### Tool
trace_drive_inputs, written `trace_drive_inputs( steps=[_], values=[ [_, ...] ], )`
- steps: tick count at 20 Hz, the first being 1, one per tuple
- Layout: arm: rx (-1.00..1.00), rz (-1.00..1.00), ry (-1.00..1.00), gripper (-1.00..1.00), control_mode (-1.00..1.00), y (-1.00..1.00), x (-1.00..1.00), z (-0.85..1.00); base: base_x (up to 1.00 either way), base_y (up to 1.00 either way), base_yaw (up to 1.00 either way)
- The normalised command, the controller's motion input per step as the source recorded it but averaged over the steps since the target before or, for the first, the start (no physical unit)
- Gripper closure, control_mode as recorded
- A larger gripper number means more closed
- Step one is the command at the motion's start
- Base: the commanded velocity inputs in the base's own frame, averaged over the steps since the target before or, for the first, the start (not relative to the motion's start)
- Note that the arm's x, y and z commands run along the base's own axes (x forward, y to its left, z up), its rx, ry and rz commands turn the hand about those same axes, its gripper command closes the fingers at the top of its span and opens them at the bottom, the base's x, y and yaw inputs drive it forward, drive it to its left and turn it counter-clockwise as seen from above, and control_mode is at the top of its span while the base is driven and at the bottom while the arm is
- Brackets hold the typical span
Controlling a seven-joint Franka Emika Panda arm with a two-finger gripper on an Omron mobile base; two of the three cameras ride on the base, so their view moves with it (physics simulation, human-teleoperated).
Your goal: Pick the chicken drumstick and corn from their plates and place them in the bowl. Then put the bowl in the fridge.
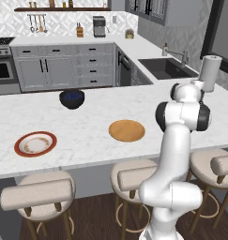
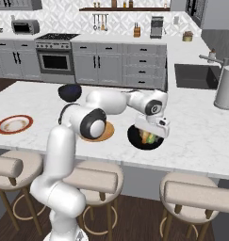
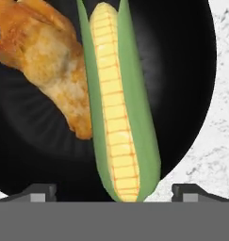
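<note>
From the left, both plates, the red-rimmed plate and the wooden plate, lie bare on the worktop. From the right, the arm reaches forward, bent low, gripper above the bowl. Looking down the hand, corn and drumstick lie inside, jaws spread wide, holding nothing. The bowl looks rigid, glossy, probably slippery; its rim seems the best hold.

Green-husked yellow corn touching golden drumstick, both inside dark bowl, plates bare
</note>
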Motion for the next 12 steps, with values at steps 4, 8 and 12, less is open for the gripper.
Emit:
trace_drive_inputs(
  steps=[4, 8, 12],
  values=[
    [-0.04, 0.00, -0.24, -1.00, -1.00, 0.30, -0.27, 0.46, 0.00, 0.00, 0.00],
    [-0.11, 0.00, -0.15, -1.00, -1.00, 0.63, -0.02, 0.09, 0.00, 0.00, 0.00],
    [-0.13, 0.00, -0.05, -1.00, -1.00, 0.70, 0.00, 0.00, 0.00, 0.00, 0.00]
  ],
)
